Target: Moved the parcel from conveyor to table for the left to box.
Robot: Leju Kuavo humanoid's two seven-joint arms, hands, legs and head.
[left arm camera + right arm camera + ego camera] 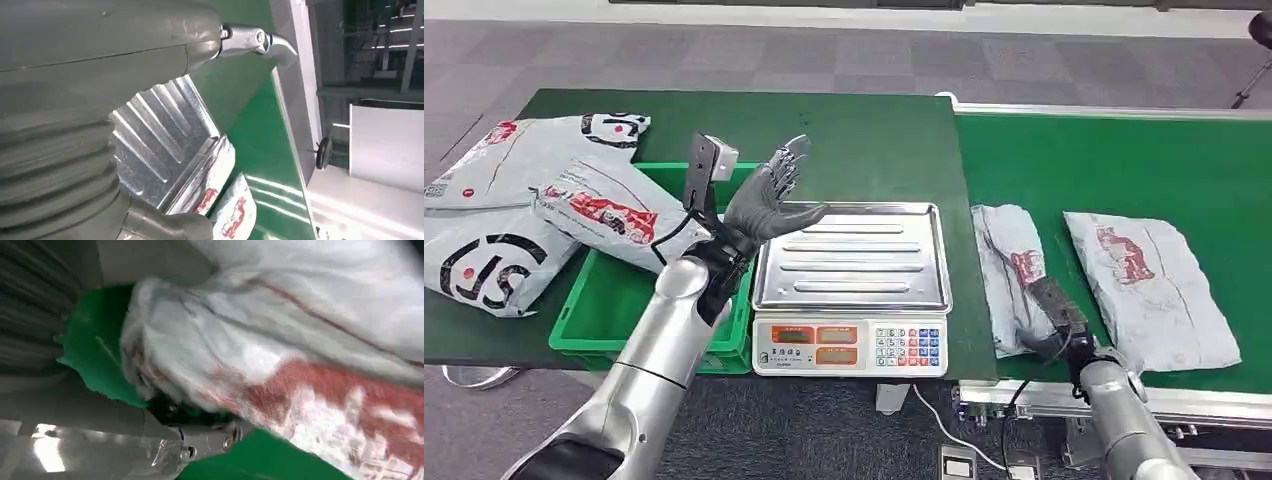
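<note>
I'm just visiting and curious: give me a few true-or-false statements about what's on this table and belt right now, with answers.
1. Two parcels lie on the green belt. True: one nearer the scale, another beside it.
2. A parcel sits on the scale. False: its tray is bare.
3. The left robot hand holds a parcel. False: it is raised, holding nothing.
4. The right robot hand is at the nearer parcel. True.
</note>
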